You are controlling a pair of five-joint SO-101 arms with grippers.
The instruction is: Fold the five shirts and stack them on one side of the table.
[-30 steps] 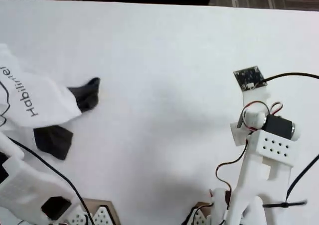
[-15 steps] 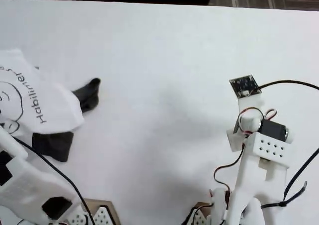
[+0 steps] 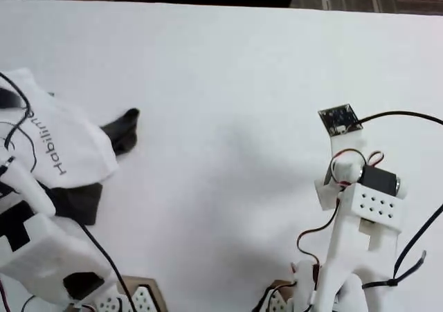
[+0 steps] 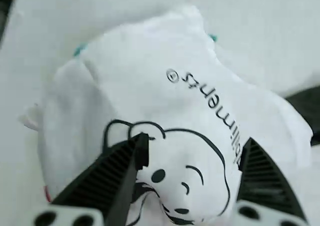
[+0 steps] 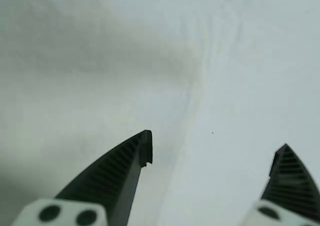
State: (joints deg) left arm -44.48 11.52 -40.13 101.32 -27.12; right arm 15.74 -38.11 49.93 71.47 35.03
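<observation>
- The crumpled white shirt point(image 3: 59, 135) with a black cartoon face print is bunched up at the left side of the counter. Over the last second it got nudged. In the high view the lettering slid a little toward the middle and the top of the bundle rounded out. It's a lump, not a fold.
- Floppy black cloth point(image 3: 122, 129) pokes out from under the shirt on two sides, and I'd guess it's another shirt. The upper bit hasn't budged.
- The left gripper point(image 4: 195, 138) is spread wide right above the cartoon face and is pinching nothing. In the high view the left arm point(image 3: 48, 250) has slid forward over the near part of the pile, and its cable now lies across the print.
- The right gripper point(image 5: 216, 140) is spread too, over the bare white counter point(image 3: 228, 77) and well apart from the clothes. The right arm point(image 3: 360, 208) pulled back slightly, then sat still.
- My read is that the left arm is lining up a fresh grab on the white shirt. Nothing I can see is folded or stacked, so the task looks early on. The shirt probably needs laying flat before any fold will work.
</observation>
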